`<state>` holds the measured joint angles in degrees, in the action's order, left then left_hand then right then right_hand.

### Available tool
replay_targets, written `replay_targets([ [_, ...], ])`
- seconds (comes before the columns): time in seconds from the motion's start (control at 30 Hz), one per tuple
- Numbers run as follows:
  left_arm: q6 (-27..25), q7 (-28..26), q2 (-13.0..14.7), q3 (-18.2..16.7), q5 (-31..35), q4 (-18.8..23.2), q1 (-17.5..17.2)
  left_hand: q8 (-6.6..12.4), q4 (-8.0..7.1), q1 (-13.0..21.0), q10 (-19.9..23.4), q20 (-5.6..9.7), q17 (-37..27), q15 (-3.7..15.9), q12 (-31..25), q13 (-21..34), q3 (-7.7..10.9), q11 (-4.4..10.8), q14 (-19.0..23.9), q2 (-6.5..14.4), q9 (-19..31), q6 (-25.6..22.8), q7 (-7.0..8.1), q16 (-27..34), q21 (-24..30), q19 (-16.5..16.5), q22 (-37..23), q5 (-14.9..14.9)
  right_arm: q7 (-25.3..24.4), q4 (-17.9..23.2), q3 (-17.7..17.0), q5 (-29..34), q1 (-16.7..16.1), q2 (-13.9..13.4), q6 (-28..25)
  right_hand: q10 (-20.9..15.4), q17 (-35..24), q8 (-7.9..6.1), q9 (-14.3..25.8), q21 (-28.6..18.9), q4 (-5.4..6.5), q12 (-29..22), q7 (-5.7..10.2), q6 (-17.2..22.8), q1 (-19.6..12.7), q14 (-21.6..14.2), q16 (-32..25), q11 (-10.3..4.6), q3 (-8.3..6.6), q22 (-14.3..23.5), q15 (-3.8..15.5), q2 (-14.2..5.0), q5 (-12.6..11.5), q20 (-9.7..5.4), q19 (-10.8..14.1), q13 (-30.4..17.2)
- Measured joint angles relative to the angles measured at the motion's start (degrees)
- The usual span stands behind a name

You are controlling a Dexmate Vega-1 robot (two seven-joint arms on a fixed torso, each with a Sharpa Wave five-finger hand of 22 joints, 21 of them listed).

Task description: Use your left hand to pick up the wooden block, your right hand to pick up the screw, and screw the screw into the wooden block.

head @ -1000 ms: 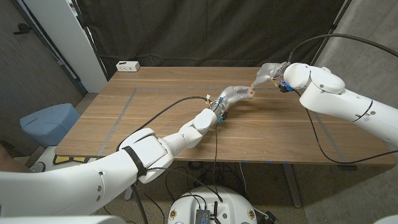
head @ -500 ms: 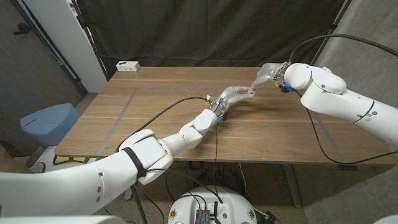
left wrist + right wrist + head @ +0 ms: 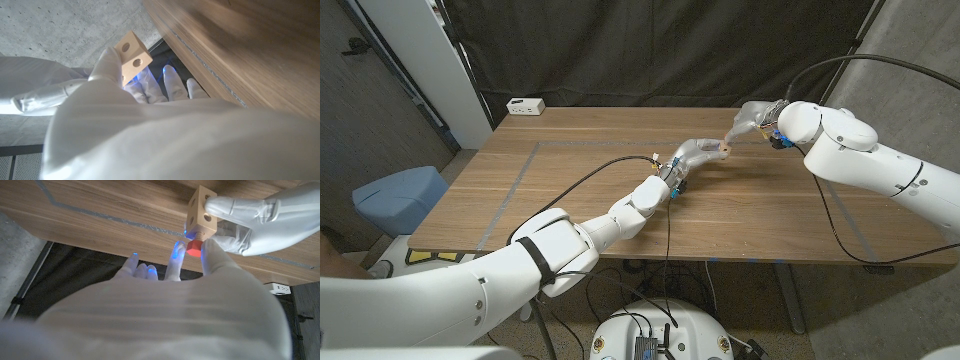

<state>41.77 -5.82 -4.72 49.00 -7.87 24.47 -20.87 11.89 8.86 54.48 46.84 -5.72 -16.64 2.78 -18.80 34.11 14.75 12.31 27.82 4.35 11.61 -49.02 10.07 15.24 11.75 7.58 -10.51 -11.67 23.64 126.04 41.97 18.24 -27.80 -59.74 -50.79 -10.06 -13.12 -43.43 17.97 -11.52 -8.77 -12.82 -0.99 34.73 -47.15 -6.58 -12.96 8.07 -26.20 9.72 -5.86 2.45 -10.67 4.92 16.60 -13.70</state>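
My left hand [image 3: 697, 152] holds the small wooden block [image 3: 723, 150] lifted above the middle of the table; the block [image 3: 131, 56] shows round holes in its faces and sits at the hand's fingertips. My right hand [image 3: 750, 121] meets the block from the far right side. In the right wrist view the red-headed screw [image 3: 193, 248] is pinched in my right hand's fingertips [image 3: 210, 250] and stands against the upper, far side of the block [image 3: 202, 211]. My left hand's fingers [image 3: 235, 207] grip the block from the other side.
The wooden table [image 3: 580, 190] carries tape lines. A white power strip [image 3: 525, 105] lies at the far left corner. A blue chair [image 3: 400, 195] stands off the table's left side. Cables run along both arms.
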Motion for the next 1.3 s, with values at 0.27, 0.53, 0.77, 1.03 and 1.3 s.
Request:
replay_targets([
  [0.27,0.0,0.06,-0.01,-0.02,0.0,-0.05,0.02,0.0,0.0,0.0,-0.01,0.0,0.0,0.0,0.11,-0.02,0.0,-0.01,0.0,0.0,-0.01,0.0,0.0,-0.23,0.0,0.0,0.0,0.02,-0.05,0.13,0.41,0.22,-0.02,-0.02,-0.48,-0.41,-0.08,-1.31,0.53,0.0,0.33,-0.33,0.3,1.33,0.43,-0.28,-0.4,-0.38,0.33,0.0,-0.29,-0.05,0.28,-0.2,0.2,0.0],
  [0.53,-0.02,0.22,0.01,-0.05,-0.02,-0.06,0.04,0.0,0.0,0.0,-0.14,0.0,0.16,0.0,-0.15,-0.01,0.0,-0.09,0.0,0.0,-0.03,0.09,0.09,-0.23,0.0,0.0,0.0,0.04,0.41,0.25,1.32,0.99,0.45,0.1,-1.2,-0.6,-0.3,-2.19,1.57,0.0,1.54,-0.33,0.48,1.51,3.89,-0.49,-0.4,-0.19,2.43,0.0,-0.08,1.47,0.52,-0.2,0.19,-0.12],
  [0.77,-0.02,0.28,0.05,-0.12,-0.05,-0.06,0.04,0.0,0.0,0.0,-0.09,0.0,0.16,0.0,-0.25,0.0,0.0,0.1,0.0,0.0,-0.05,-0.03,-0.03,-0.23,0.0,0.0,0.0,0.21,0.9,0.28,1.67,1.65,0.66,0.2,-1.74,-0.6,-0.36,-2.63,2.63,0.0,2.7,-0.25,-0.84,-0.71,7.05,-0.48,-0.4,-0.19,4.23,0.0,-0.08,2.34,0.29,-0.2,0.19,-0.3],
  [1.03,-0.16,0.72,0.01,-0.17,-0.27,-0.33,0.21,0.0,0.0,0.0,-0.09,0.0,0.16,0.0,-0.24,0.02,0.0,0.11,0.0,0.0,-0.02,-0.03,-0.03,-0.22,0.0,0.0,0.0,0.0,1.67,0.53,2.5,2.02,1.35,0.23,-1.93,0.37,-0.62,-2.63,3.19,0.3,2.86,0.35,-1.56,-4.13,8.1,-0.02,-0.16,0.33,5.02,0.0,-0.46,2.07,0.04,0.23,-0.24,-0.29],
  [1.3,-0.28,0.9,-0.21,-0.15,-0.43,-0.73,0.48,0.0,0.0,0.0,-0.09,0.0,0.16,0.0,-0.23,0.03,0.0,0.11,0.0,0.0,0.0,-0.02,-0.02,-0.22,0.0,0.0,0.0,0.0,2.4,0.93,2.52,2.11,1.48,-0.18,-2.01,1.31,-0.62,-1.83,3.45,0.51,2.69,0.85,-2.49,-7.52,8.33,0.66,0.06,0.66,5.4,0.0,-0.77,1.83,-0.37,0.73,-0.75,-0.29],
])
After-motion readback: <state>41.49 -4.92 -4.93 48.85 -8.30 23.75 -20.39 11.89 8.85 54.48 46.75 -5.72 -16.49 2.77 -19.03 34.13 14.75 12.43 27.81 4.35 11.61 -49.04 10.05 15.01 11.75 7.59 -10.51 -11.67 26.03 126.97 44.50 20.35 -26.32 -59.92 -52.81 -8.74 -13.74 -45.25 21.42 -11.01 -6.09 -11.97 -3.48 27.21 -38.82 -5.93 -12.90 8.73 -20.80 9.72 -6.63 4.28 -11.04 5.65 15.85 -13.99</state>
